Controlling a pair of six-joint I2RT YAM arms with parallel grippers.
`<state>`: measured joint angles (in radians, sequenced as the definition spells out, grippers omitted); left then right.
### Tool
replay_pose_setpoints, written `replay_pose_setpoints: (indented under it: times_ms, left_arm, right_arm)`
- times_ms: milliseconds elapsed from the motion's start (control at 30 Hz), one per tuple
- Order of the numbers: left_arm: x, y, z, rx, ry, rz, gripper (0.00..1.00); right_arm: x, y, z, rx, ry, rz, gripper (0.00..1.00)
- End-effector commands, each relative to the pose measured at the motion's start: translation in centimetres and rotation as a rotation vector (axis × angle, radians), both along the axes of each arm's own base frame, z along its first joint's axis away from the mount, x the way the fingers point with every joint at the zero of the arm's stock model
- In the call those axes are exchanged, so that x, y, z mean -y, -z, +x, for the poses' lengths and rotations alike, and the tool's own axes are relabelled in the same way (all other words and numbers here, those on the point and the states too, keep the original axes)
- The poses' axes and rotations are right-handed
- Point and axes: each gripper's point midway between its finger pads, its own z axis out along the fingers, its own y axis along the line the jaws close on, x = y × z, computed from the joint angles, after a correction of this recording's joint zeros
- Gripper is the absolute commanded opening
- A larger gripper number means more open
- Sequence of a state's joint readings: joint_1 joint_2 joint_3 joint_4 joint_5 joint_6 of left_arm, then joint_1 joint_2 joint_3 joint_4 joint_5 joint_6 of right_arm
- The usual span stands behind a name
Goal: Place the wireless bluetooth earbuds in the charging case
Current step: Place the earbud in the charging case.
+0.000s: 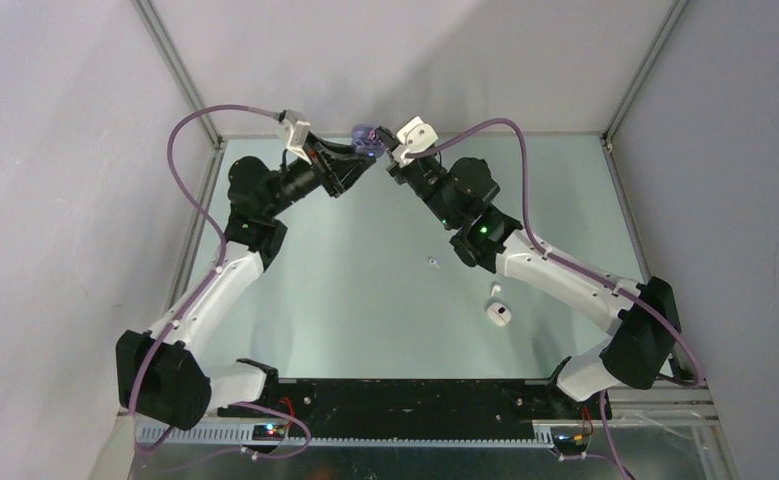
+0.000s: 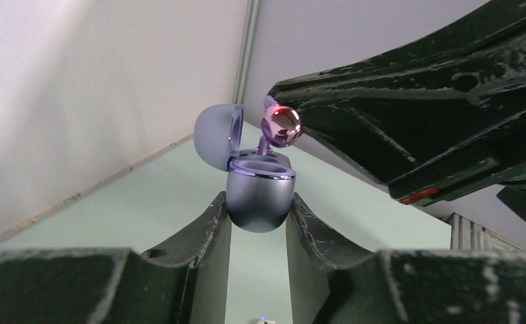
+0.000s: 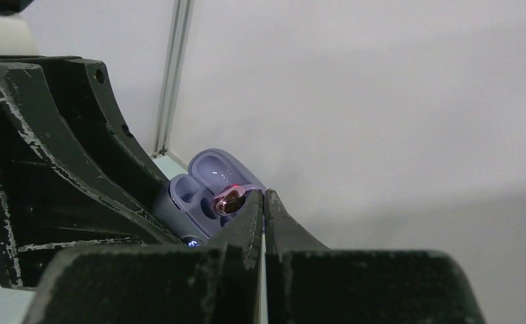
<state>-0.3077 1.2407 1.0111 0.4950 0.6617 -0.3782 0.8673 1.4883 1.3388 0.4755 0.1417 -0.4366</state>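
Note:
My left gripper (image 2: 258, 216) is shut on a pale purple charging case (image 2: 260, 196) and holds it upright in the air at the back of the table, lid (image 2: 218, 135) open. The case also shows in the top view (image 1: 367, 140) and in the right wrist view (image 3: 182, 199). My right gripper (image 3: 265, 202) is shut on a pale purple earbud (image 3: 229, 200) by its stem. The earbud (image 2: 280, 127) hangs just above the case's open wells, its shiny tip touching or nearly touching the rim. Another small earbud (image 1: 434, 262) lies on the table.
A white earbud (image 1: 496, 289) and a white charging case (image 1: 499, 314) lie on the green table (image 1: 365, 300) by my right forearm. Grey walls and a metal frame post (image 2: 246, 47) stand close behind both grippers.

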Motion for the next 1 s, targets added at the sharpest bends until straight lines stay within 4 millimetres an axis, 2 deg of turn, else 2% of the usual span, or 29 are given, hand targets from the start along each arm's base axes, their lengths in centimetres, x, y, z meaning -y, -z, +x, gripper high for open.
replay_pose_setpoints:
  times_ms: [0,233,367,967]
  left_arm:
    - [0.0,-2.7,-2.0,0.105,0.028,-0.04,0.0]
    - [-0.1,-2.5,-2.4,0.115,0.029,-0.046,0.0]
    - [-0.2,-2.7,-2.5,0.123,0.027,-0.048,0.0]
    - [-0.3,-3.2,-2.9,0.124,0.028,-0.057,0.0]
  right_arm:
    - [-0.5,-2.3,-0.9,0.052,-0.031,0.096,0.0]
    - [-1.4,-2.5,-1.6,0.06,-0.073,0.109,0.0]
    - [-2.1,-2.0,-1.9,0.08,-0.095,0.06,0.0]
    - [-2.7,-2.0,-1.9,0.284,-0.055,-0.139,0.0]
